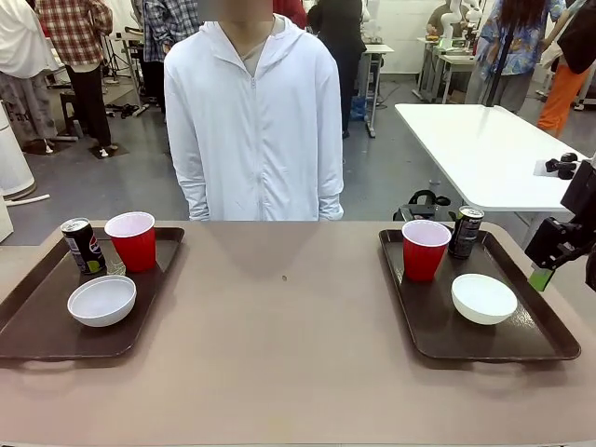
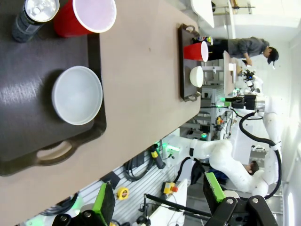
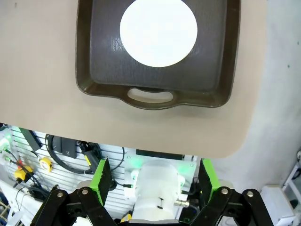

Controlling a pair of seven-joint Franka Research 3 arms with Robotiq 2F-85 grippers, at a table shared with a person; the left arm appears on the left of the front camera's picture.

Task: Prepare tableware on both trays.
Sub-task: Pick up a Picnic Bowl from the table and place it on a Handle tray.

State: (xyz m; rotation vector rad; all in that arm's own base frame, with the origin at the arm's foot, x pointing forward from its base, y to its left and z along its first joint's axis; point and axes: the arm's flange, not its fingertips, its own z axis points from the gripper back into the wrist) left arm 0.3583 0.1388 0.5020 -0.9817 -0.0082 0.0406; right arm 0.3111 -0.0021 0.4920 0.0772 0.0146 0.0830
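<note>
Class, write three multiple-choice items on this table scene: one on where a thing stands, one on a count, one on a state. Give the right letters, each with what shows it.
1. Where is the left tray's bowl?
A. nearer the robot than the cup
B. inside the cup
C. off the tray

2. How many red cups stand on the trays?
A. one
B. two
C. four

3. How do the right gripper's jaws stand?
A. shut on a can
B. shut on a bowl
C. open, holding nothing

Answers: 1 A, bowl sits before cup and can; 2 B, one on each, second cup on right tray; 3 C, green pads spread apart.
</note>
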